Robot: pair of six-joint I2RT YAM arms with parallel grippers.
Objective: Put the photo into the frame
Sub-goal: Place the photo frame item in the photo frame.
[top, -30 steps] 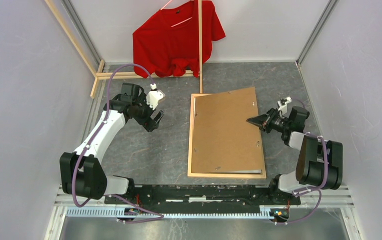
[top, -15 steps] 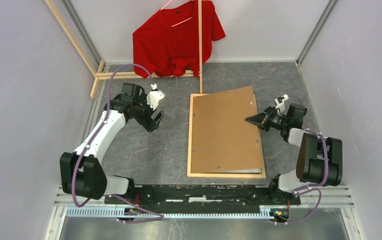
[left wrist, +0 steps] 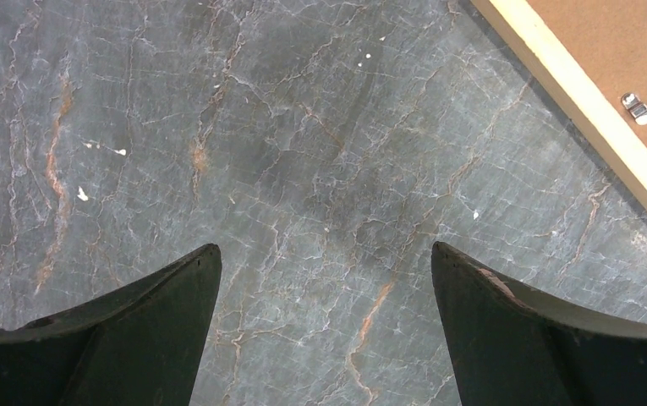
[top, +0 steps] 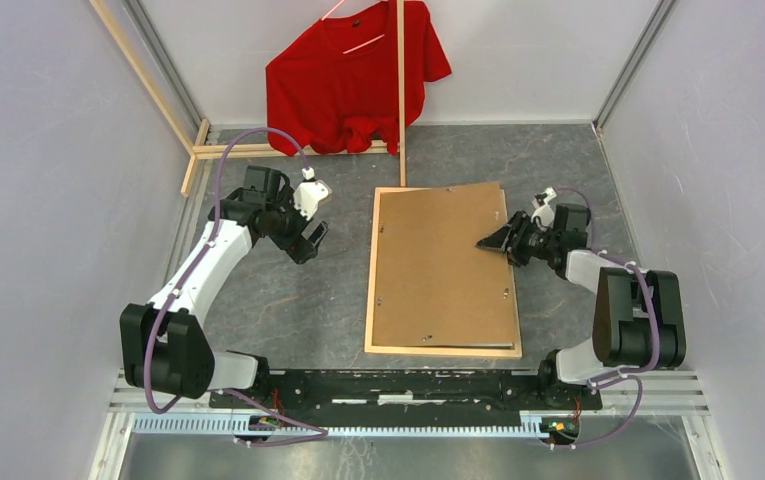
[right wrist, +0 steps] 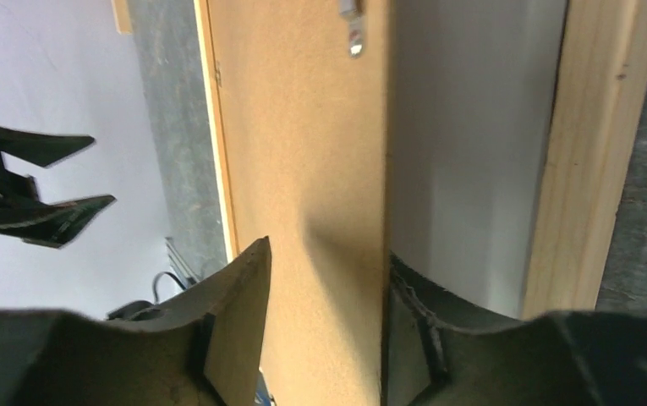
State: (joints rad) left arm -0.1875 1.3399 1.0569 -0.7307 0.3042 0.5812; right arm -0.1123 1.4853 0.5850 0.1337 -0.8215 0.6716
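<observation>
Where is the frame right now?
Top view: the frame lies flat right of centre, under the brown backing board, the right gripper at its right edge.

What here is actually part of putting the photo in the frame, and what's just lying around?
Part of the job: the frame; brown backing board on it; pale sheet beneath the board, perhaps the photo's back; right gripper at the board's edge.
Just lying about: red T-shirt; loose wooden slats behind.
</observation>
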